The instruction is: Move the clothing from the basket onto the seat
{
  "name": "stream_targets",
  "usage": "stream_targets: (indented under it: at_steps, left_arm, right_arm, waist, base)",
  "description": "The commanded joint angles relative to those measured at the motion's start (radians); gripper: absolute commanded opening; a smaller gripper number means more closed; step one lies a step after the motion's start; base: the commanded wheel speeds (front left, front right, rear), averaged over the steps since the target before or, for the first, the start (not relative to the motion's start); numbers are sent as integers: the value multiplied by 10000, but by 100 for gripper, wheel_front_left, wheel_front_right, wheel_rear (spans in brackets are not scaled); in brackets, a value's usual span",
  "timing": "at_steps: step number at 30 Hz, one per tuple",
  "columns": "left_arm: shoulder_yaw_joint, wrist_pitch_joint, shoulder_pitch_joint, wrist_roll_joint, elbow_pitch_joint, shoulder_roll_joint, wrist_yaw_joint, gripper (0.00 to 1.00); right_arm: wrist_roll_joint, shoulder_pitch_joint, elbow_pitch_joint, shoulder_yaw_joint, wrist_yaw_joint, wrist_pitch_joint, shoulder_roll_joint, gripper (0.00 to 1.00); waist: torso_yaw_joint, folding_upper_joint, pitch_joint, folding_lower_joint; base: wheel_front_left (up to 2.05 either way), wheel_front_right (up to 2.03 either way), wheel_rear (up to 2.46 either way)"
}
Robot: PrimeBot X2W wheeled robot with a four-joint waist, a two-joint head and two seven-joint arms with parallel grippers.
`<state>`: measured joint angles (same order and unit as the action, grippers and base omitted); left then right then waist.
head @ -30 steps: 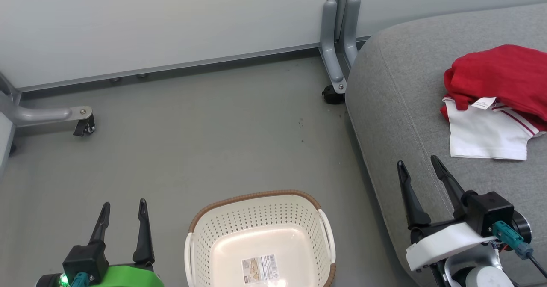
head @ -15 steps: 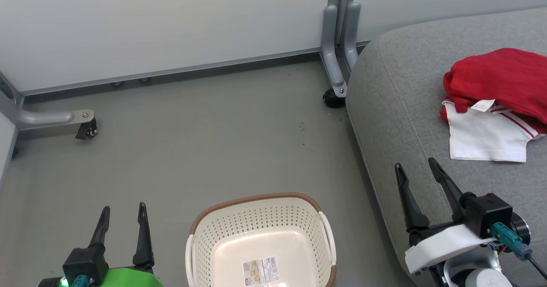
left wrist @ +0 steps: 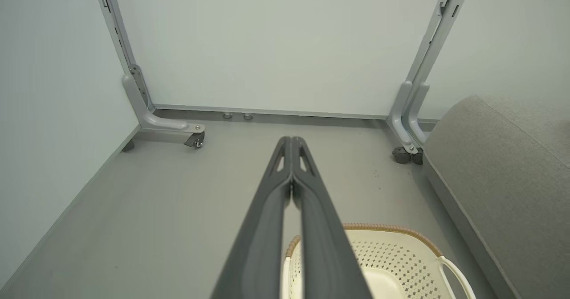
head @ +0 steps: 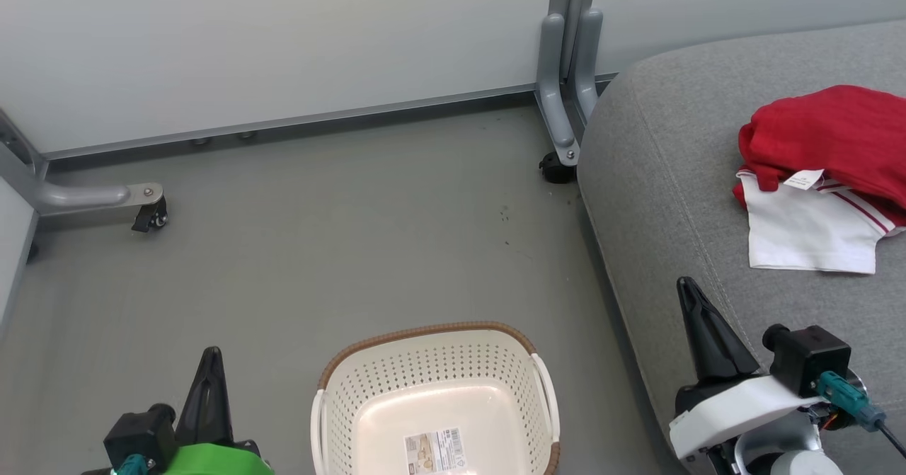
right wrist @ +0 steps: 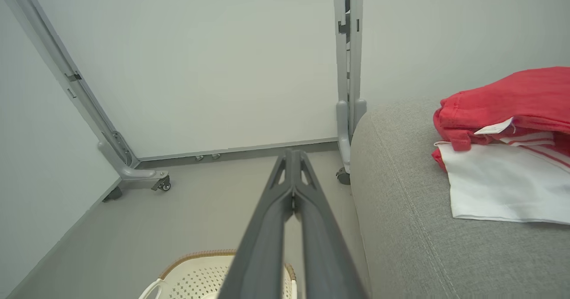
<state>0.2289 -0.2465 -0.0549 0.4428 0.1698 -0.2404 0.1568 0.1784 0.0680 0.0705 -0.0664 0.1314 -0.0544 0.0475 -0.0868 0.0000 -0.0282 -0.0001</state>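
The red and white clothing (head: 821,178) (right wrist: 507,156) lies in a heap on the grey seat (head: 665,178) (right wrist: 401,227) (left wrist: 503,178) at the right. The cream basket (head: 432,397) (left wrist: 401,254) (right wrist: 196,276) stands on the floor at the bottom centre; its inside shows just a barcode sticker (head: 435,450). My left gripper (head: 210,358) (left wrist: 291,141) is shut on nothing, low at the left of the basket. My right gripper (head: 688,287) (right wrist: 292,153) is shut on nothing, over the seat's front edge, short of the clothing.
Grey floor (head: 340,248) stretches from the basket to a pale partition wall. A wheeled partition foot (head: 106,195) lies at the left and another foot with a caster (head: 559,156) stands against the seat's far corner.
Both grippers have gone from open to shut, with nothing between the fingers. The camera has shifted slightly, sliding the scene down and right. Clothing and basket stay put.
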Motion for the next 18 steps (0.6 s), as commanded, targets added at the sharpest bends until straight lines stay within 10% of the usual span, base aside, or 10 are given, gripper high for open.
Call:
stream_targets:
  at_steps: [1,18]
  left_arm:
    - [-175,92,91,427,-113,-40,-117,0]
    - [-827,813,497,3032,141,315,-742,0]
  right_arm:
    - [558,-76,79,36,-1,0,70,0]
    - [3903,-549,-709,166,-2,173,284,0]
  waist:
    - [12,0,2,1]
    - [131,0,39,1]
  base:
    - [0,0,0]
    - [0,0,0]
